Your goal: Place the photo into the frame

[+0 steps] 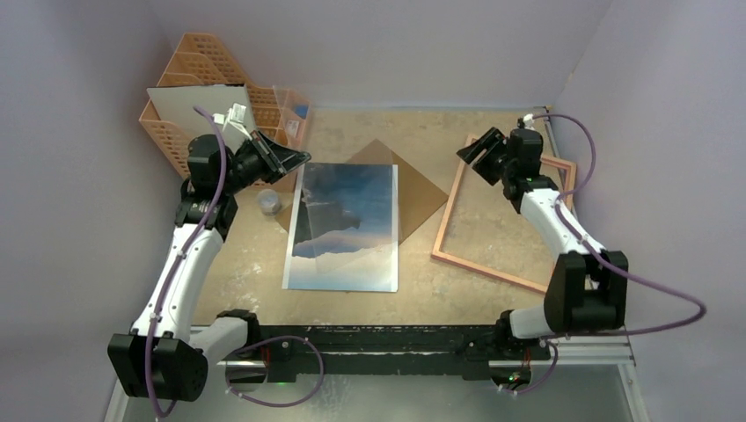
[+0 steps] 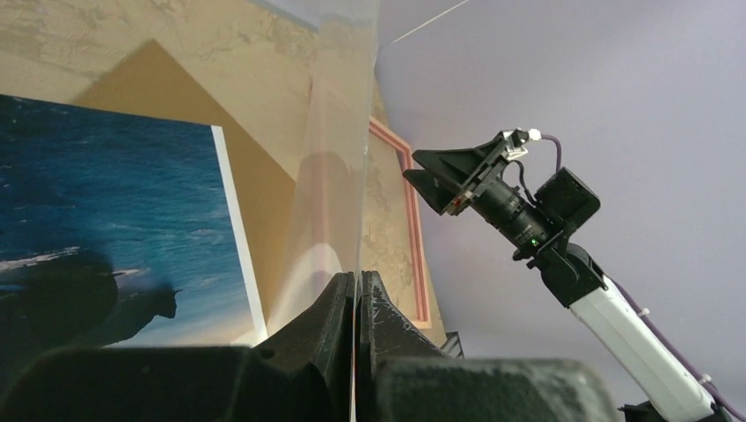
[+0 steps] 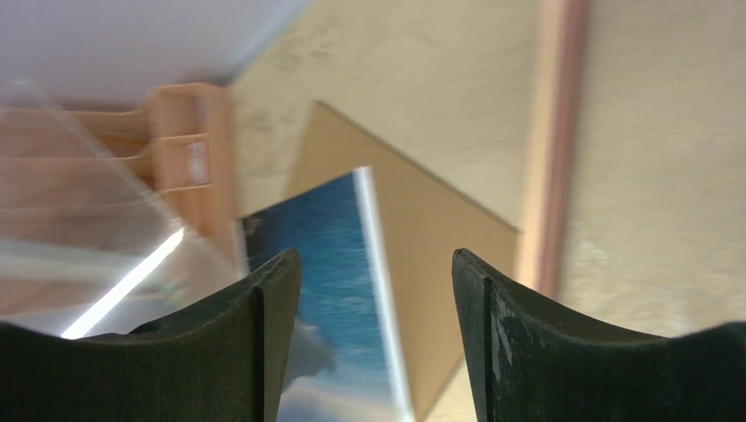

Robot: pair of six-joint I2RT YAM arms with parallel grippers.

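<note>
Left fingers clench the edge of a clear sheet, arm raised. Right fingers gape empty above the frame. Between both, the photo lies flat on the tabletop, its long axis pointing away from the bases.

From above I see the whole surface; both wrist cameras look low and inward, sharing the photo.

My table has a tan, mottled top, worn pale in patches. Pale lilac walls close it in behind and on both sides (the light is soft and even). An orange mesh rack stands at its far left corner; a black rail runs along its near edge
</note>
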